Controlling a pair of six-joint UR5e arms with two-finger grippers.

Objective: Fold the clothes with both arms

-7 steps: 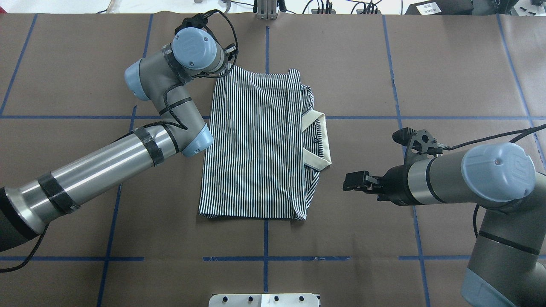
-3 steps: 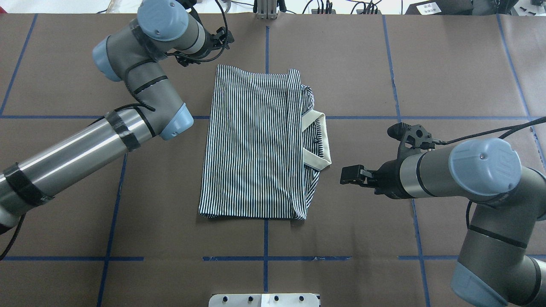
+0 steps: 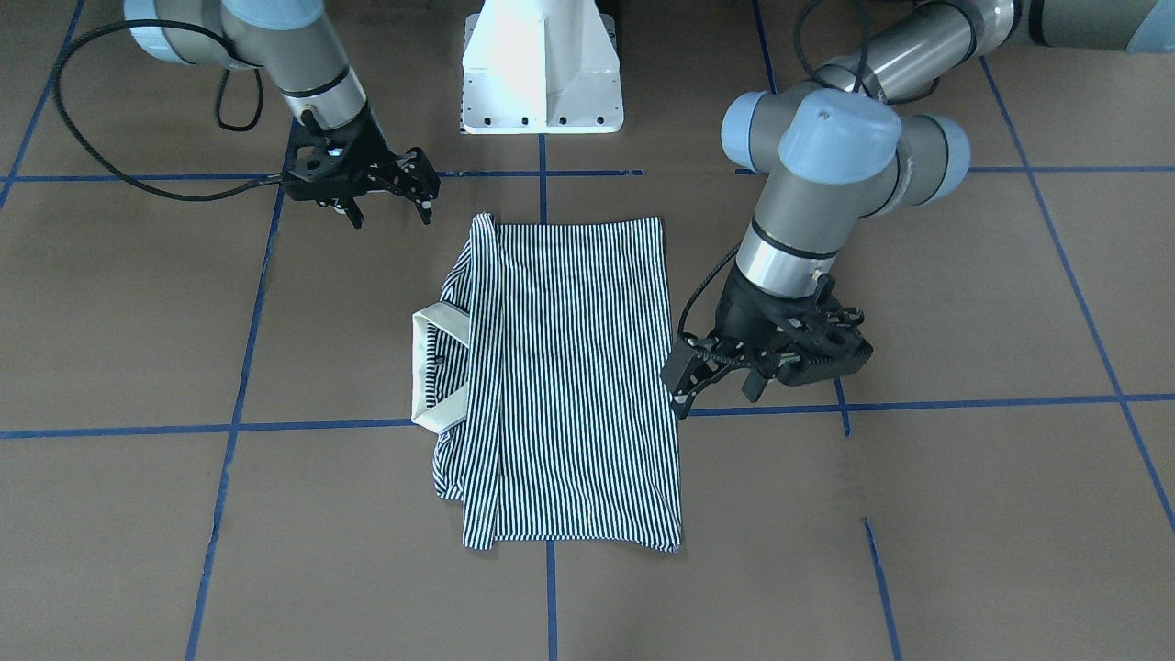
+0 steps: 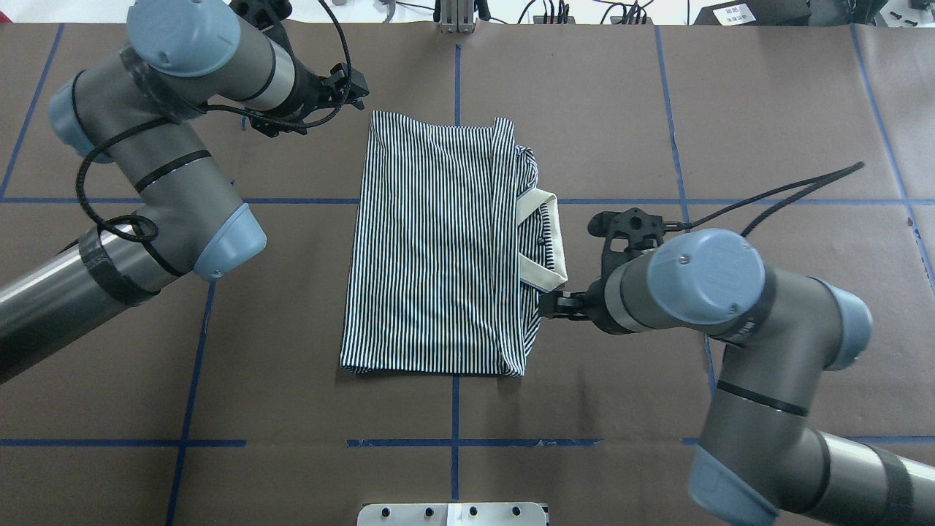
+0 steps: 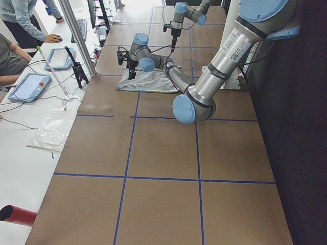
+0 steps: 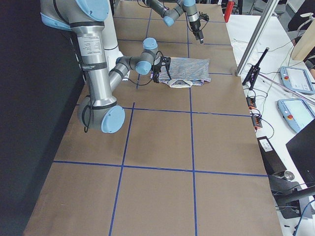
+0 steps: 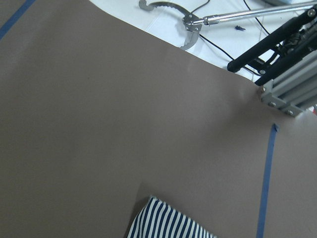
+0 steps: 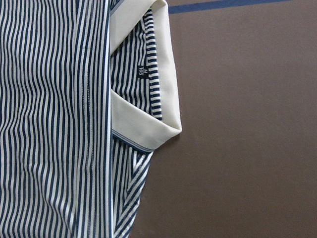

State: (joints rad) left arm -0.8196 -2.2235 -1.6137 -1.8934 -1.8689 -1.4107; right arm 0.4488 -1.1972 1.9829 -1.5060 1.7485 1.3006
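Polo shirt (image 4: pixel 438 248): thin navy-and-white stripes, cream collar (image 4: pixel 556 234). Desk (image 4: pixel 767 109): brown, blue tape grid (image 4: pixel 454 416). Left arm (image 4: pixel 175 168), right arm (image 4: pixel 760 365): grey-silver, light-blue joint caps (image 4: pixel 182 25). Pedestal (image 3: pixel 542 73): white.

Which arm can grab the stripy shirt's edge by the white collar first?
Right, most likely. The right gripper sits at the shirt's edge beside the collar; the left gripper is off the shirt, by the far opposite corner.

the polo shirt (image 4: pixel 438 248) is soft matt cloth; the table cover (image 4: pixel 767 109) looks like matt brown paper; the left arm (image 4: pixel 36 296) shows glossy smooth metal.
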